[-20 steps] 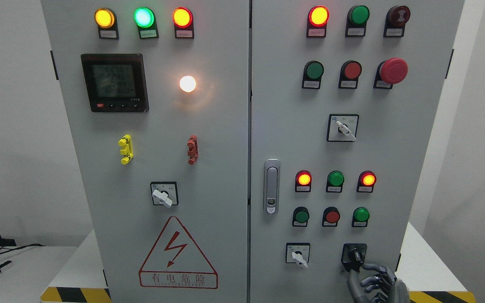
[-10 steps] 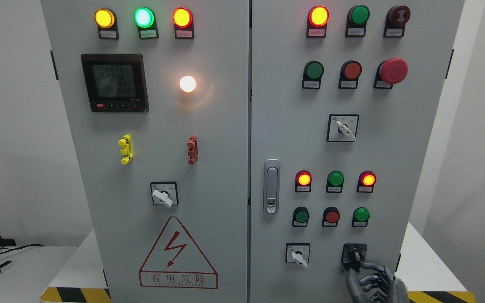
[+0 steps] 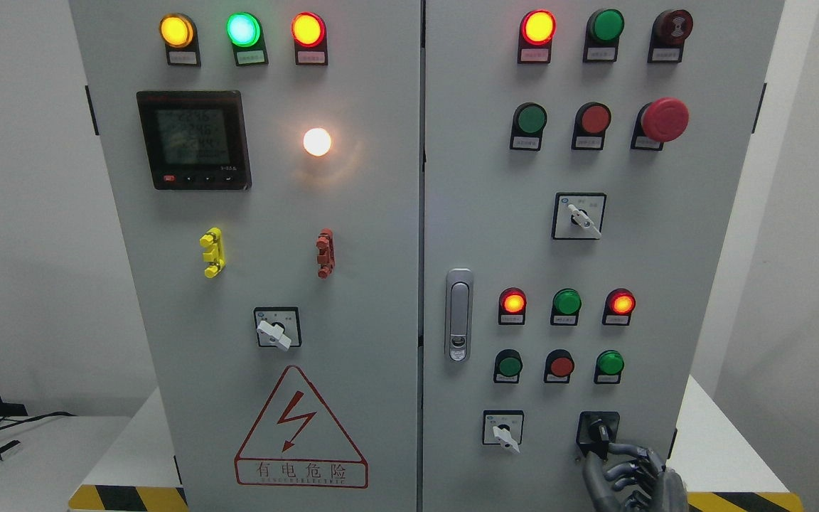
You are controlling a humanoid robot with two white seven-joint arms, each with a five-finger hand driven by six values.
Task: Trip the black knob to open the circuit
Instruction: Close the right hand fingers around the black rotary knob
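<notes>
The right hand, a dark grey metal hand with jointed fingers, rises from the bottom edge at the lower right of the head view, palm toward the panel and fingers curled; its upper fingers reach left to the lower edge of the black rotary knob on its square black plate, touching or very nearly touching it, though a closed grasp around the knob cannot be made out. That knob sits at the bottom right of the right door of the tall pale grey steel electrical cabinet, just right of a small white-handled selector switch on a white square plate and below a row of three round push buttons, green, red and green. Above those are three round indicator lamps, the outer two glowing red-orange. A silver door latch handle stands upright at the left edge of that door. On the left door a red-bordered triangular warning sign with a lightning bolt carries the characters "有电危险"; the smaller line beneath them is too fine to read. The black-framed digital meter shows digits too blurred to make out, and the small labels under the lamps are likewise illegible. The cabinet stands on a white worktop with a yellow-and-black striped edge.
</notes>
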